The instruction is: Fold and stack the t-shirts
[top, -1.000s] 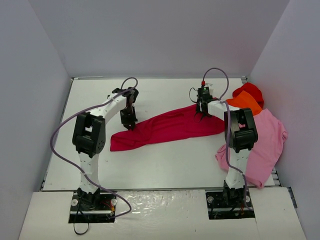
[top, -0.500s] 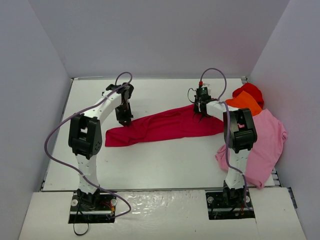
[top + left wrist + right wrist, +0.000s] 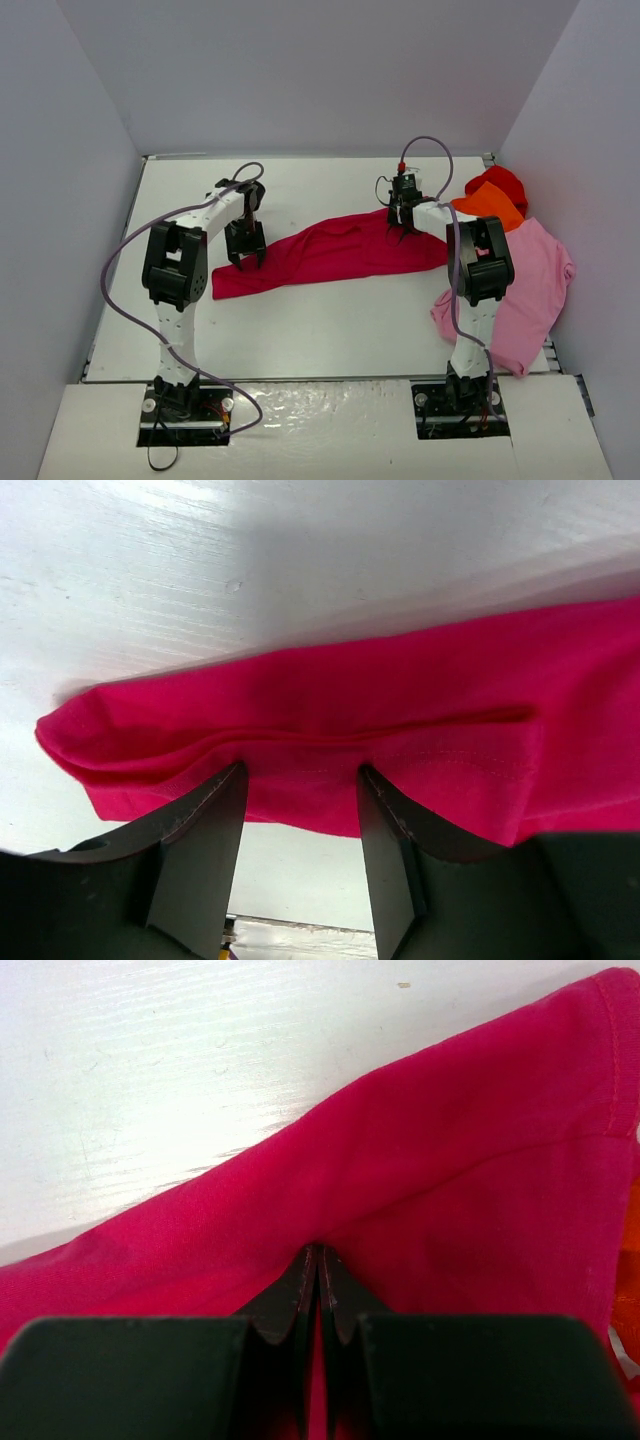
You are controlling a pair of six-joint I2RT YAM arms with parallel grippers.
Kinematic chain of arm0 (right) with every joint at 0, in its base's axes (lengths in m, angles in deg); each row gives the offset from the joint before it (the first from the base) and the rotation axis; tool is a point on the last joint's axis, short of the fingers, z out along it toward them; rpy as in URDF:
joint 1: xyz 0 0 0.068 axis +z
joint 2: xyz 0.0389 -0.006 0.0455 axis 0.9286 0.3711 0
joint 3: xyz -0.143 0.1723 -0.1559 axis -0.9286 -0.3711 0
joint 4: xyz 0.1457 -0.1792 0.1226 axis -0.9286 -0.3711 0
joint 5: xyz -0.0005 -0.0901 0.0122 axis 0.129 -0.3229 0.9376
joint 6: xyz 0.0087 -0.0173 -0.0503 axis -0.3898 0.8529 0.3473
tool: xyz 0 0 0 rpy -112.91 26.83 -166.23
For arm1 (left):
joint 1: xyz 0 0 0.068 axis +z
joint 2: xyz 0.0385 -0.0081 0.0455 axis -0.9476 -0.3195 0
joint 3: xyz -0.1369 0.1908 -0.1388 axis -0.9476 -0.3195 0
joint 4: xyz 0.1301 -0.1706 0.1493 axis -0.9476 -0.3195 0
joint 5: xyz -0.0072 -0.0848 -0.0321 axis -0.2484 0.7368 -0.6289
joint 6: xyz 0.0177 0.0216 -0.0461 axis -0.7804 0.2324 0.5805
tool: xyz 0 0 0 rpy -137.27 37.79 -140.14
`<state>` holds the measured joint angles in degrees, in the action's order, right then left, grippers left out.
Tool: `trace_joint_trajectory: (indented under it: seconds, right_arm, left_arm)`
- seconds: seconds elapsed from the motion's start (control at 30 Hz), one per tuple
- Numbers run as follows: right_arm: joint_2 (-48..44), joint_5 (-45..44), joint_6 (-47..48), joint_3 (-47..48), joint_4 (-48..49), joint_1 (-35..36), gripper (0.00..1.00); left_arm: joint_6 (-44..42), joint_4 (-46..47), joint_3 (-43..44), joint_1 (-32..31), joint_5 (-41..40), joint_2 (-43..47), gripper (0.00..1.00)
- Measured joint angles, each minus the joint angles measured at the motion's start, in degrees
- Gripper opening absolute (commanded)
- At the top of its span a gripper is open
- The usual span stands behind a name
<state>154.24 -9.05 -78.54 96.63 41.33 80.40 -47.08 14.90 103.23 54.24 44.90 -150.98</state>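
One crimson t-shirt [image 3: 340,252], one orange t-shirt [image 3: 492,207], one light pink t-shirt [image 3: 535,275], one bright red t-shirt [image 3: 500,182], four altogether; two arms [image 3: 178,265] [image 3: 485,262]

A flat white worktop [image 3: 330,320] with a faintly streaked surface fills the middle of the scene. Plain pale grey-lavender walls enclose it on three sides: a far wall [image 3: 320,80], a left wall [image 3: 50,250] and a right wall [image 3: 600,150]. Along the near edge runs a glossier white strip [image 3: 320,430], separated from the worktop by a thin dark seam.
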Motion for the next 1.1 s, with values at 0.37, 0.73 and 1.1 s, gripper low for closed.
trace_joint_trajectory:
  seconds: [0.37, 0.73, 1.1]
  right_arm:
    - [0.0, 0.0, 0.0, 0.0, 0.0, 0.0, 0.00]
    - [0.1, 0.0, 0.0, 0.1, 0.0, 0.0, 0.00]
    - [0.1, 0.1, 0.2, 0.2, -0.1, 0.0, 0.00]
  left_arm:
    - [0.1, 1.0, -0.1, 0.0, -0.1, -0.1, 0.00]
    - [0.1, 2.1, -2.0, 0.1, -1.9, 1.1, 0.00]
    - [0.1, -8.0, 8.2, 2.0, -16.8, 5.4, 0.00]
